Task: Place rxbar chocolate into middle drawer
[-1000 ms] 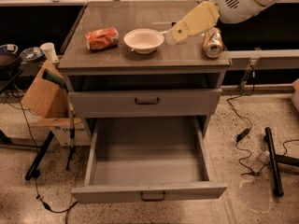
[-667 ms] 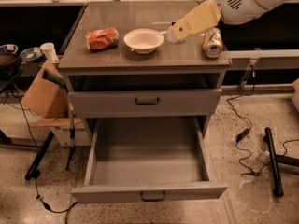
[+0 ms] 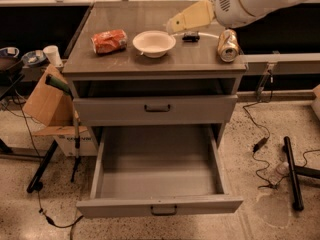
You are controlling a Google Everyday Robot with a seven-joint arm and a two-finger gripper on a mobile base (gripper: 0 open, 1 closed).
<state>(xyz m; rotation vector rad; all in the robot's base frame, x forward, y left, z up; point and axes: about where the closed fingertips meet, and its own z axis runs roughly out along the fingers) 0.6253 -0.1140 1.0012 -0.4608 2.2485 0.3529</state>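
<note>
Rxbar [image 3: 190,36] flat on the counter [image 3: 150,64], toward the back, between the bowl [image 3: 154,43] on its left and the can [image 3: 228,45] on its right; small, black, apart from both. Just up and left of it, the gripper [image 3: 172,26]: a pale beige wedge slanting down and leftward from the white arm [image 3: 250,1], which enters from the top right corner. Tip close to the bowl's far right rim, apart from the rxbar. Cannot tell how the jaws stand, wide or narrow. Bowl white, upright, near the counter's middle. Left of the bowl, an orange-red can [image 3: 109,41], lying flat. Can tan, near the counter's right edge; on its side. Under the counter, a dark slot, then a tall flat grey front [image 3: 200,109] with a dark handle, closed. Below that, the drawer [image 3: 160,176], standing far out toward the camera, long grey tray inside in full view, thin front nearest the camera with a small dark pull handle [image 3: 164,210]. Rxbar well apart from the drawer, 2 levels above it. Left of the cabinet, a tilted cardboard box [image 3: 42,99] and a white cup [image 3: 51,55]; on the right, black cables [image 3: 260,156] on the speckled floor [image 3: 260,219].
</note>
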